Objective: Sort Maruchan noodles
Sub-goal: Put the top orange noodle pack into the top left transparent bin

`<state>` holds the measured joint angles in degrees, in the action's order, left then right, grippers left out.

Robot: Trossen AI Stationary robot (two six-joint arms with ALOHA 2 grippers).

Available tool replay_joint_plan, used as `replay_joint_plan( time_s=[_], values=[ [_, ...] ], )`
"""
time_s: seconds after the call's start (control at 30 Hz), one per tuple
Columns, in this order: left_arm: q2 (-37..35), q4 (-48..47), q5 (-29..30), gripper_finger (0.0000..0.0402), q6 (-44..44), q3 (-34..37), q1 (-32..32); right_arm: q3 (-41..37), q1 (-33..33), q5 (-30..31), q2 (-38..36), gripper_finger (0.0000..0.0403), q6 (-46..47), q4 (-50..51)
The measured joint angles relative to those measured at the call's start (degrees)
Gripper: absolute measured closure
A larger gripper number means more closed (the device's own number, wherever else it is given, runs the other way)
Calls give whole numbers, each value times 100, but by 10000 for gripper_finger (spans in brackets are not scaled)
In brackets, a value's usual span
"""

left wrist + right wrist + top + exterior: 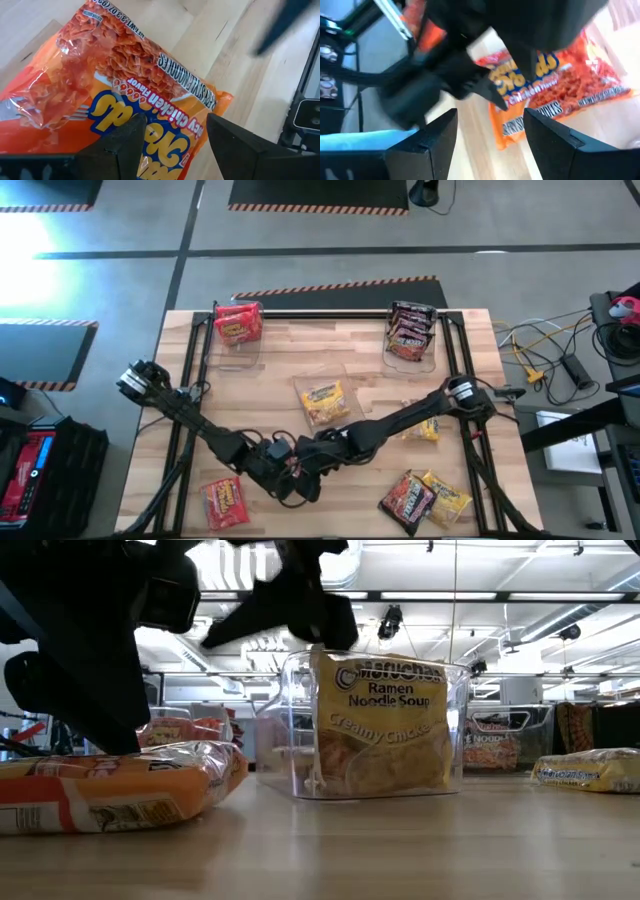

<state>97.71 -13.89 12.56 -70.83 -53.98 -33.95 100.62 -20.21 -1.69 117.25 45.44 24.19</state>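
At the front of the table, between the two arms – an orange-red packet (125, 75) of chicken-flavour Maruchan noodles, flat on the wood and not yet lifted. Directly above it, the left gripper (172, 125), parted halfway with nothing held. Close alongside, the right gripper (490, 117), equally spread and empty, pointed at the same packet.

Judged to be the pick-up step for a loose red packet – approach made, grasp not closed. Already sorted, by the look of it: red packets in the clear bin at the back left (238, 323), dark ones in the bin at the back right (410, 330), a yellow creamy-chicken packet (385, 725) upright in the middle bin (282, 755). Loose on the table: another red packet at the front left (226, 502), a dark one (405, 498) and a yellow one (447, 495) touching at the front right, one more yellow (425, 428) beside the right arm.

Called for next: lowering the left gripper so the packet's edge sits between the fingers, closing gently on the crinkly wrapper, then carrying it to the back-left bin – with the right arm drawn clear first to avoid a knock.
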Motion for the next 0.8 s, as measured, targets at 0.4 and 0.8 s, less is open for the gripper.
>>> replay_joint_plan(
  time_s=[0.4, 0.8],
  values=[
    [9, 145, -4, 205, -38, 17, 34, 4, -188, -56, -284, 188, 434, 339],
    [42, 450, -11, 205, -127, 28, 42, -20, -487, 68, -282, 188, 1027, 1202]
  ],
)
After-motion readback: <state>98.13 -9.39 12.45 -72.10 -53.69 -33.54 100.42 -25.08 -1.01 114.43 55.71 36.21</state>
